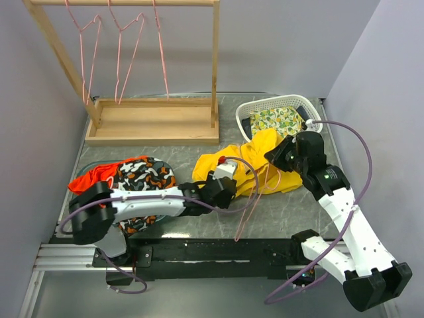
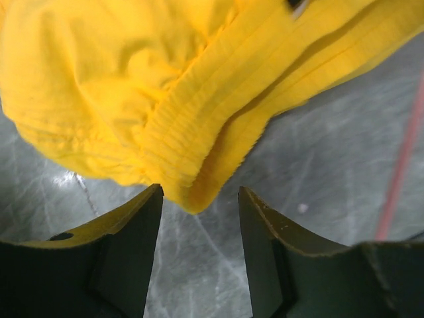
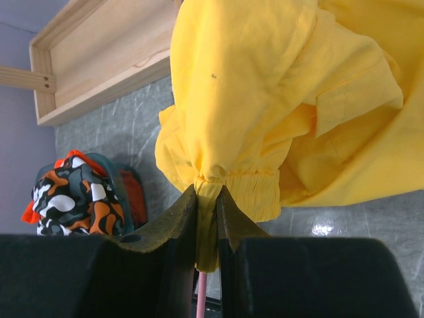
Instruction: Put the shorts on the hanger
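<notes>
The yellow shorts (image 1: 248,162) lie bunched on the table right of centre. My right gripper (image 1: 283,156) is shut on a pinched fold of the shorts (image 3: 285,99) by the gathered waistband and holds it up; the fabric fills the gap at the fingertips (image 3: 207,195). A pink wire hanger (image 1: 246,213) hangs from my right gripper, held up with the shorts; it shows in the left wrist view (image 2: 401,165) and below my right fingers (image 3: 201,301). My left gripper (image 1: 222,184) is open at the shorts' left edge, with the waistband tip (image 2: 199,185) just at its fingertips (image 2: 201,199).
A wooden rack (image 1: 152,122) with three more pink hangers (image 1: 122,53) stands at the back left. A white basket (image 1: 301,105) holding a lemon-print cloth (image 1: 277,121) is at the back right. A patterned garment (image 1: 140,177) and an orange cloth (image 1: 93,177) lie at the left.
</notes>
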`<state>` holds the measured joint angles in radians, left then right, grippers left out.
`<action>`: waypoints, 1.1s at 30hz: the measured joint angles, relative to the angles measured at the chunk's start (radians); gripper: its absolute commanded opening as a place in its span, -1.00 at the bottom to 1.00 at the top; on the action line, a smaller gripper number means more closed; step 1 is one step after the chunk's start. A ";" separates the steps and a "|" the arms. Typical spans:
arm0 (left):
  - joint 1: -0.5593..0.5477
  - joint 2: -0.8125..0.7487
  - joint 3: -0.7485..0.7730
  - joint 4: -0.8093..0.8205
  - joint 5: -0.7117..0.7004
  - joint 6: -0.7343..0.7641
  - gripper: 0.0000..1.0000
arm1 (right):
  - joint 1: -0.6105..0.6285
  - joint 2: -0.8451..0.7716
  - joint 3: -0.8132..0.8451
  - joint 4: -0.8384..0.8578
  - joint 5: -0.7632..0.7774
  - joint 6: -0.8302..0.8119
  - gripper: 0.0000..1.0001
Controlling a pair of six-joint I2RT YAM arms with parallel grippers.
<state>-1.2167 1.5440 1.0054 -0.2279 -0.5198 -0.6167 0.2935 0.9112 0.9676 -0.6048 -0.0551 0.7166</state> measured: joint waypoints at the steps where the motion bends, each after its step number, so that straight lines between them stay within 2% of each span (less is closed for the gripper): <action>1: 0.001 0.029 0.021 -0.038 -0.005 -0.006 0.12 | 0.000 -0.004 -0.005 0.002 0.000 0.002 -1.00; 6: 0.006 0.084 0.045 -0.128 -0.011 -0.010 0.18 | 0.000 -0.012 -0.016 0.011 0.002 0.021 -1.00; 12: 0.021 0.124 0.047 -0.156 -0.016 -0.015 0.11 | 0.000 -0.021 -0.027 0.023 0.009 0.054 -1.00; 15: 0.041 0.139 0.047 -0.146 -0.018 -0.019 -0.19 | 0.000 -0.026 -0.037 0.037 0.010 0.072 -1.00; 16: 0.050 0.140 0.045 -0.138 -0.018 -0.022 -0.40 | 0.000 -0.029 -0.042 0.039 0.011 0.081 -1.00; 18: 0.075 0.141 0.040 -0.112 -0.017 -0.029 -0.62 | 0.000 -0.032 -0.046 0.041 0.013 0.095 -1.00; 19: 0.085 0.140 0.033 -0.093 -0.016 -0.035 -0.88 | 0.000 -0.034 -0.046 0.044 0.015 0.103 -1.00; 20: 0.095 0.137 0.021 -0.070 -0.015 -0.037 -0.97 | 0.000 -0.035 -0.046 0.048 0.019 0.112 -1.00; 26: 0.123 0.042 -0.113 0.023 0.026 -0.063 -0.98 | 0.000 -0.039 -0.038 0.048 0.095 0.176 -1.00; 33: 0.123 -0.204 -0.200 0.029 0.124 -0.106 -0.98 | 0.000 -0.013 0.079 0.006 0.244 0.246 -1.00</action>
<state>-1.0935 1.3396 0.8051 -0.1993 -0.3954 -0.7227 0.2935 0.8986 1.0470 -0.5983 0.1890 0.9623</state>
